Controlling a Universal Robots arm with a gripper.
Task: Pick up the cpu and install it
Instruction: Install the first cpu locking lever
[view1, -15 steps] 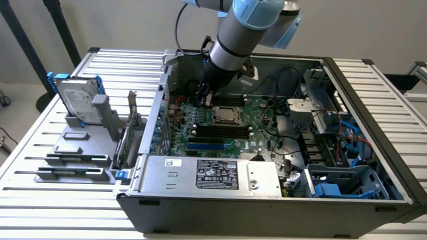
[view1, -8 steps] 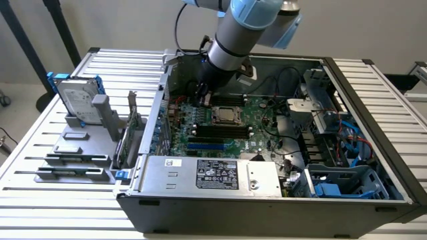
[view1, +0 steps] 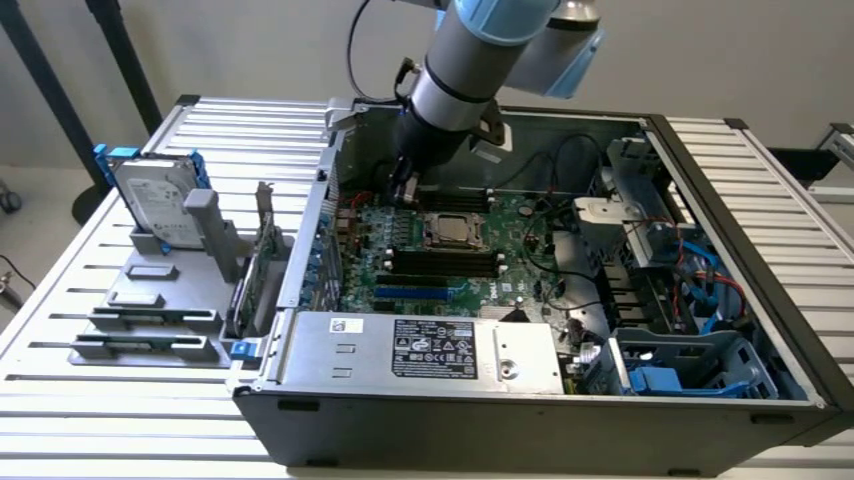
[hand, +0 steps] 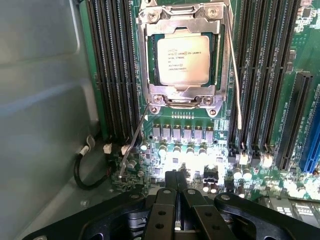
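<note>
The cpu (hand: 183, 60), a small square chip with a dull silver printed top, lies flat in the metal-framed socket (hand: 150, 55) on the green motherboard (hand: 295, 75). From the exterior view the cpu (view1: 451, 228) sits mid-board inside the open computer case (view1: 534, 430). My gripper (hand: 177, 200) is shut, its two black fingers (hand: 162, 210) pressed together with nothing between them. It hovers above the board a short way from the socket, apart from the chip. Seen from outside, the gripper (view1: 404, 190) reaches down into the case beside the socket, toward the exterior view's left.
Two thin wire levers (hand: 235, 75) stand out beside the socket. Black memory slots (hand: 112, 75) flank it. A grey labelled power-supply box (view1: 427, 345) fills the case front, and a drive cage with blue cables (view1: 681, 250) sits at the exterior view's right. A hard drive in a blue bracket (view1: 158, 200) stands outside.
</note>
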